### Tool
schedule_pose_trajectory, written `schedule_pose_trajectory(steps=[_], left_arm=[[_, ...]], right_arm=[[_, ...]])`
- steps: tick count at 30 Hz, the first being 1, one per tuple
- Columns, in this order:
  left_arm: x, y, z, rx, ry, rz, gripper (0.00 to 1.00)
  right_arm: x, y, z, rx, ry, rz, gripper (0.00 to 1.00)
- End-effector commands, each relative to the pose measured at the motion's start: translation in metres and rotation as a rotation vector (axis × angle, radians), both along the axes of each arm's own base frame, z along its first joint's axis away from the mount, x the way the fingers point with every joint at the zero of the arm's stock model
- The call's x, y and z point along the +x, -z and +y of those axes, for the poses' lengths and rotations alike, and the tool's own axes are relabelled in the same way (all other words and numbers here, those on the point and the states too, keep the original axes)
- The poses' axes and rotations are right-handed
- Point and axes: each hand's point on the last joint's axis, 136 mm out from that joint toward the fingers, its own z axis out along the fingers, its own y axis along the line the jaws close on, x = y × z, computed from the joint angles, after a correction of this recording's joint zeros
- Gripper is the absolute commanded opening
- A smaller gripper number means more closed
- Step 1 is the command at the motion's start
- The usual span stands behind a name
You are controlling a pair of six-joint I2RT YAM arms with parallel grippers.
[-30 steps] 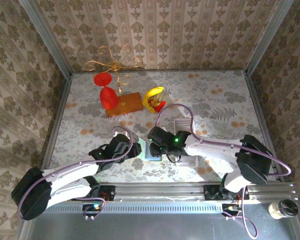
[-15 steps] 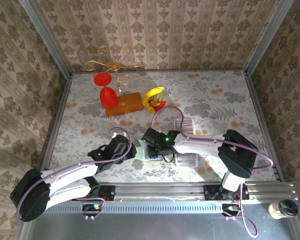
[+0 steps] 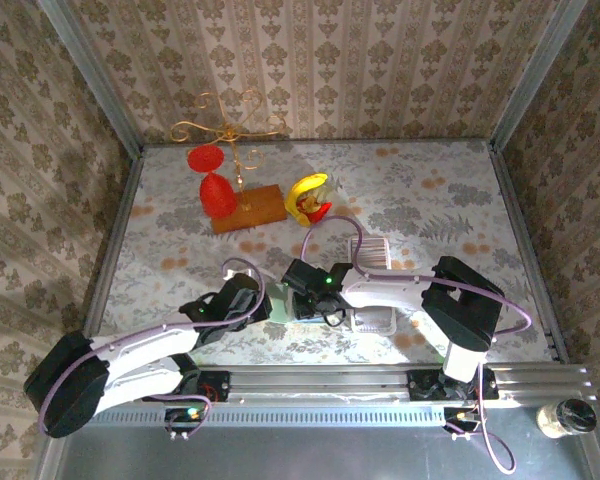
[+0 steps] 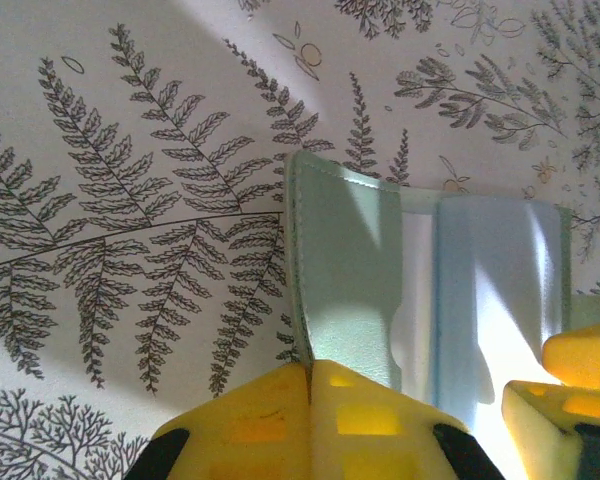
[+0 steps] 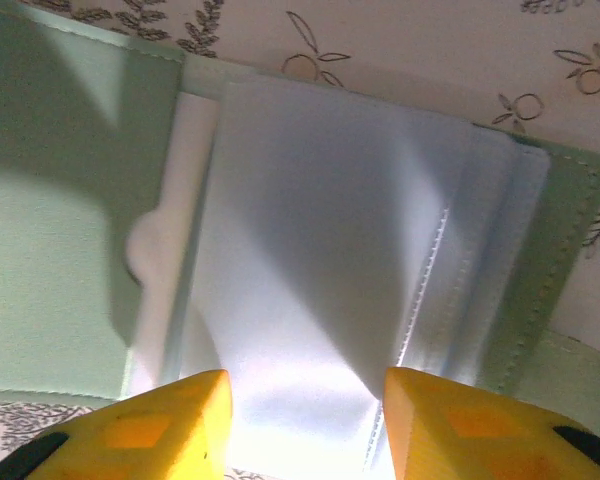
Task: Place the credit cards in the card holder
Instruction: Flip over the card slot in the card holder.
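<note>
Left fingers [image 4: 325, 410] are clamping tight on the edge of the card holder's [image 4: 345, 270] sage-green flap at the bottom of the left wrist view, with the wallet lying open on the ferny worktop [image 4: 130, 200]. Right fingers [image 5: 170, 420] are hanging wide apart over its bluish-grey inside, gripping nothing. From above, the card holder is sitting low centre, and a white ribbed rack is lying just to its right, partly under the right arm [image 3: 410, 285].

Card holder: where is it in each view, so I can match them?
Top external: card holder low centre.
Left wrist: card holder right of centre, open.
Right wrist: card holder across the picture, blue-grey inside up.
Shared landmark: printed tablecloth.
</note>
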Motion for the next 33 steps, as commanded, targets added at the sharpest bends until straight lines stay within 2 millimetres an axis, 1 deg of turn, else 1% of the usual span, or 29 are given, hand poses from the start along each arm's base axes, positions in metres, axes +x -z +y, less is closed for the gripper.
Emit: schedule_pose_trajectory(steps=[1,6,11,17,24,28,33], left_arm=[[-0.006,0.011,-0.003,-0.003,0.007,0.043,0.0],[-0.009,0.015,-0.009,-0.011,0.024,0.049,0.0],[-0.008,0.016,-0.01,-0.017,0.024,0.046,0.0],[-0.009,0.019,-0.007,-0.025,0.005,0.048,0.0],[-0.009,0.02,-0.007,-0.036,-0.003,0.046,0.0],[-0.009,0.02,-0.008,-0.038,-0.002,0.044,0.0],[-0.009,0.02,-0.007,-0.038,-0.007,0.042,0.0]], right_arm=[[-0.005,0.005,0.011,0.057,0.014,0.03,0.45],[-0.002,-0.003,0.018,0.11,0.035,0.02,0.47],[0.001,-0.011,0.025,0.199,0.083,0.011,0.48],[0.003,-0.012,0.032,0.314,0.137,0.035,0.49],[0.005,-0.025,0.04,0.431,0.174,0.022,0.49],[0.01,-0.034,0.045,0.532,0.212,0.03,0.5],[0.011,-0.036,0.047,0.55,0.223,0.038,0.5]])
